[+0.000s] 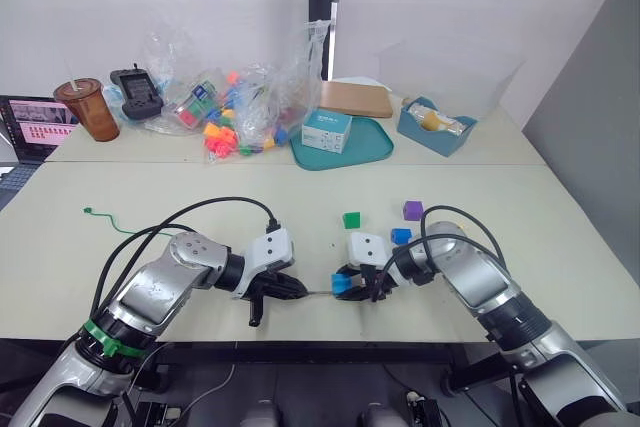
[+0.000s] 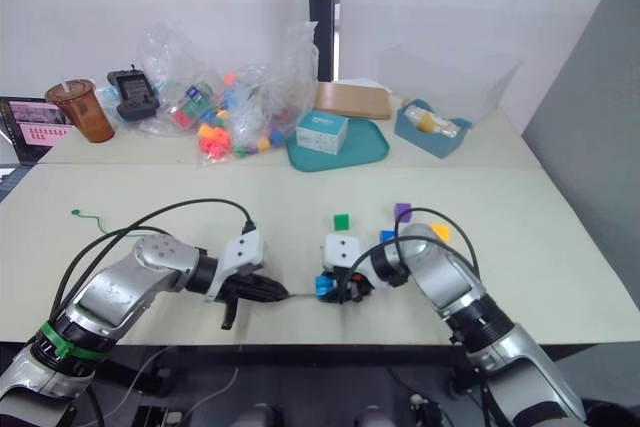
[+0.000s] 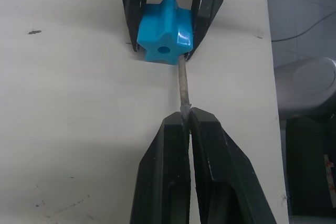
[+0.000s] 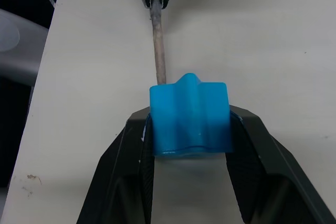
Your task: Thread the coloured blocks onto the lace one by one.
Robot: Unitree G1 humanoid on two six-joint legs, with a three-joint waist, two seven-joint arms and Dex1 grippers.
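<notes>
My left gripper (image 3: 186, 121) is pinched tight on the stiff tip (image 3: 182, 85) of the lace, its fingers (image 3: 165, 171) pressed together around it. The tip runs straight out from them to the light blue block (image 3: 164, 29), ending just to the side of the block's hole, touching or almost touching it; I cannot tell whether it has gone in. My right gripper (image 4: 190, 129) clamps that block between its two fingers (image 4: 118, 171), one on each side, low over the table (image 1: 560, 247).

In the left eye view the two grippers face each other at lower centre, the left gripper (image 1: 290, 289) just left of the right gripper (image 1: 365, 289), with the tip (image 1: 318, 293) bridging the short gap and the light blue block (image 1: 343, 284) at the right end.

Just above the right gripper sit the other blocks: a green block (image 1: 351, 219), a dark blue block (image 1: 401, 236) and a purple block (image 1: 412, 210), near one another but apart. In the right eye view an orange-yellow block (image 2: 440, 232) peeks out beside my right arm.

At the left of the frame the knotted end of the lace (image 1: 105, 219) lies on the table, well apart from the grippers.

Along the upper part of the frame stand a cup (image 1: 90, 109), a bag of toys (image 1: 235, 107), a teal tray (image 1: 370, 145) with a small box (image 1: 326, 129), and a blue bin (image 1: 435, 127).
</notes>
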